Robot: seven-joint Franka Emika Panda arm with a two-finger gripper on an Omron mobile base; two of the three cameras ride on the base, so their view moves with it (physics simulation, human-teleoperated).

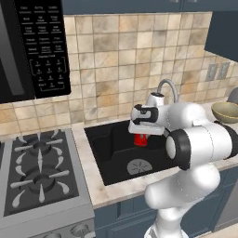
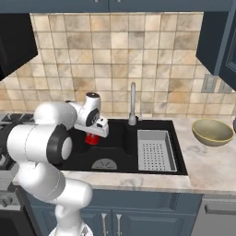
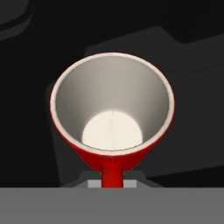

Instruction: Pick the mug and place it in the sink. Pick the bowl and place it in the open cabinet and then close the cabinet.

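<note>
1. The pincer (image 1: pixel 141 135) hangs over the black basin of the sink (image 1: pixel 107 139), its jaws clamped on the mug (image 1: pixel 140 139).
2. The mug is small and red. In the left base view it shows just below the white hand, over the middle of the basin; in the right base view (image 2: pixel 92 138) it sits under the hand toward the basin's left part.
3. Whether the mug's base touches the sink floor cannot be told from either base view.
4. From the hand view the mug (image 3: pixel 112 113) is seen from above: a red rim and wall, a white inside with nothing in it, and the dark sink floor behind it.
5. The grip is on the mug's handle, where a red strip runs down to the bottom of the hand view.
6. The sink holds a round grey drain (image 2: pixel 104 164) near its front edge and a grey perforated tray (image 2: pixel 156 150) in its right part.
7. The tray carries nothing.
8. A curved chrome faucet (image 2: pixel 132 103) rises at the back edge of the sink.
9. The bowl (image 2: pixel 212 132), olive-tan with a paler inside, stands upright on the bench (image 2: pixel 216 166) to the right of the sink, well apart from the mug, with nothing in it.
10. The cabinet (image 2: pixel 216 37) hangs dark blue on the wall above the bowl.
11. A stove (image 1: pixel 39 172) with grey burners lies on the left of the sink.
</note>
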